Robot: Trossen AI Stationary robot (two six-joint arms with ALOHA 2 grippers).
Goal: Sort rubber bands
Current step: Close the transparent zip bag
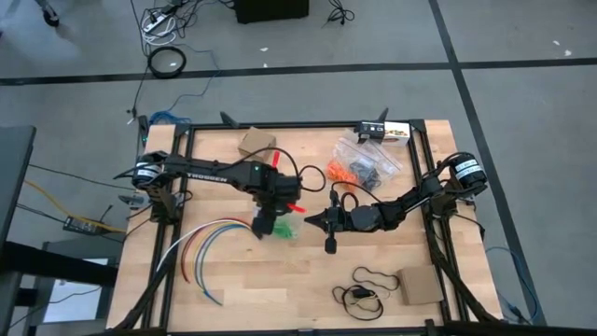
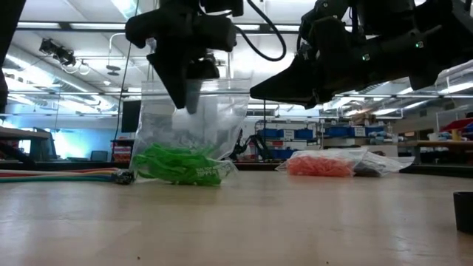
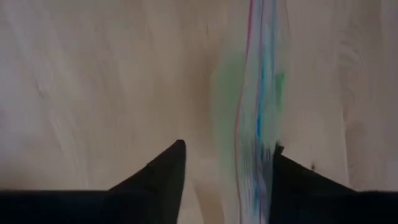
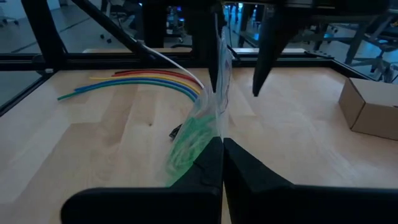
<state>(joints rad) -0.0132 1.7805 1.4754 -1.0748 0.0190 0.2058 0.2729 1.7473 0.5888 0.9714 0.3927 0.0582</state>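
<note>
A clear zip bag [image 2: 188,125] stands upright on its bottom on the table, with a heap of bright green rubber bands [image 2: 177,166] inside; the bands also show in the right wrist view [image 4: 189,143]. My left gripper [image 3: 229,146] hangs open above it, pointing down, its fingers on either side of the bag's top edge [image 3: 255,124]. My right gripper [image 4: 222,142] is shut at the bag's side edge and reaches in level from the table's right. Orange bands [image 1: 340,173] and dark bands [image 1: 366,173] lie in other clear bags at the far side. My left gripper straddles the bag's zip edge [image 3: 255,162], which runs close beside one finger [image 3: 292,174]; I cannot tell whether they touch. My right gripper pinches the bag's side edge [image 4: 219,124] below its top corner, between the tips of both fingers, coming level from the table's right. The bag stays upright with its bottom on the table.
Long curved coloured cables [image 1: 201,247] lie left of the bag. One cardboard box [image 1: 256,143] sits at the far edge, another [image 1: 422,285] at the near right. A thin black cord loop [image 1: 364,294] lies near the front edge. Black frame rails border the table.
</note>
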